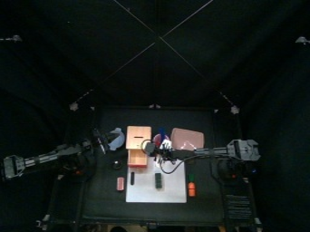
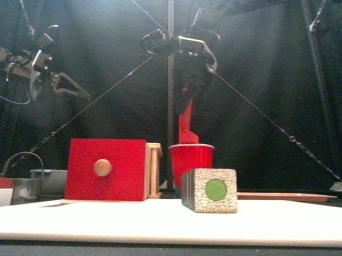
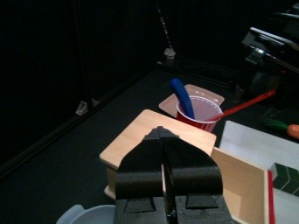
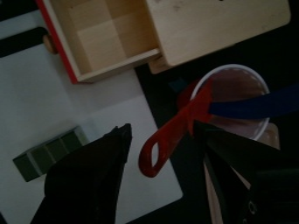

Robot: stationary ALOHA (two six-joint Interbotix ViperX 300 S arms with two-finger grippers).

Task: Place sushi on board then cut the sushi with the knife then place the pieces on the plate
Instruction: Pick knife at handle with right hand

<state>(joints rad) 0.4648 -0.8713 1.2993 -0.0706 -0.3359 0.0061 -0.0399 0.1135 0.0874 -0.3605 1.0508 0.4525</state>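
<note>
Sushi roll [image 2: 211,190] on white board [image 1: 169,195]. Right gripper [image 4: 162,131] spread astride red knife [image 2: 187,118]: clamp handle firmly, lift clear of red cup [image 2: 191,162]. Left gripper [image 3: 167,150] pressed together.

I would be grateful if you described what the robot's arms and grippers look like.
The left arm and right arm are black and jointed, with grey patches. The left gripper and right gripper each have two black, tapering jaws.

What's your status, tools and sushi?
Right tool open astride the red knife in the red cup. Left tool shut, empty, by the wooden box. Sushi roll on the white board, blocks together. Blue knife shares the cup.
</note>
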